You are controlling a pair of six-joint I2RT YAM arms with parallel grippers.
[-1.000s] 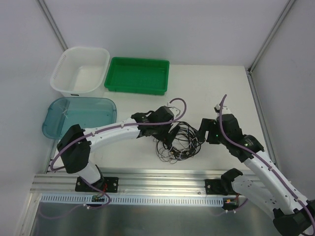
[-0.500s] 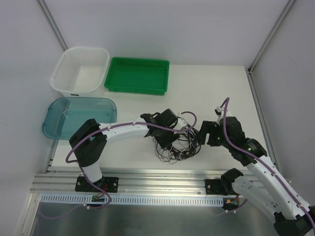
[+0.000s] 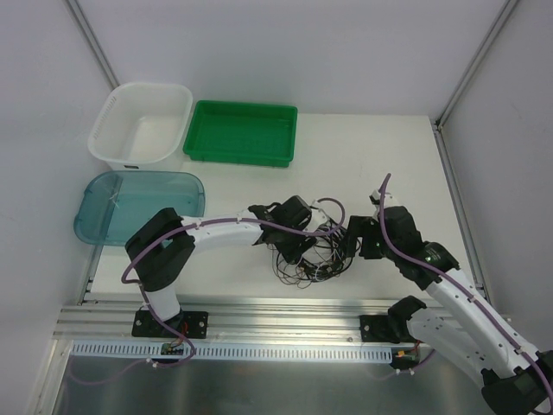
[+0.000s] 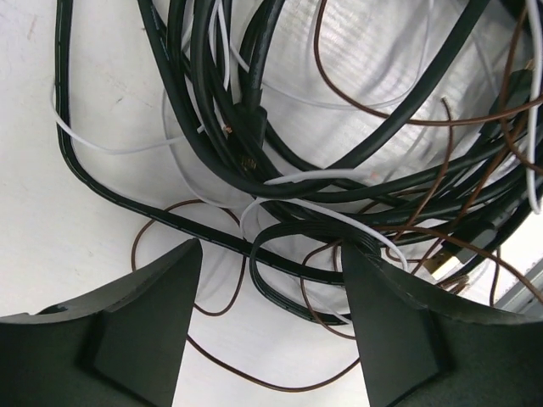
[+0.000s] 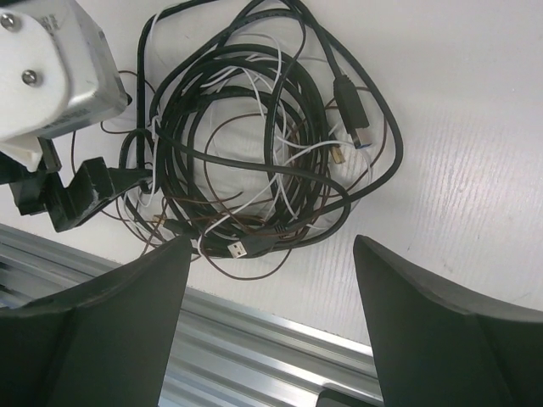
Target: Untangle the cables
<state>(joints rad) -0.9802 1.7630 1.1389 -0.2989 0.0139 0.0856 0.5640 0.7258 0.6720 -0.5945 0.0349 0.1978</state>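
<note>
Two grippers flank one knot. From above, the cables [image 3: 313, 252] lie heaped on the table [image 3: 389, 164] near its front edge, with the left gripper [image 3: 296, 245] at the heap's left side and the right gripper [image 3: 350, 244] at its right. The left wrist view shows that claw released, its fingers straddling a black loop [image 4: 293, 227] crossed by a white cord [image 4: 305, 177] and a brown wire [image 4: 399, 116], nothing visibly pinched. In the right wrist view the jaws gape empty above the coil. The step looks like choosing a first strand. Next, the claw must close on one cable only and draw it clear.
</note>
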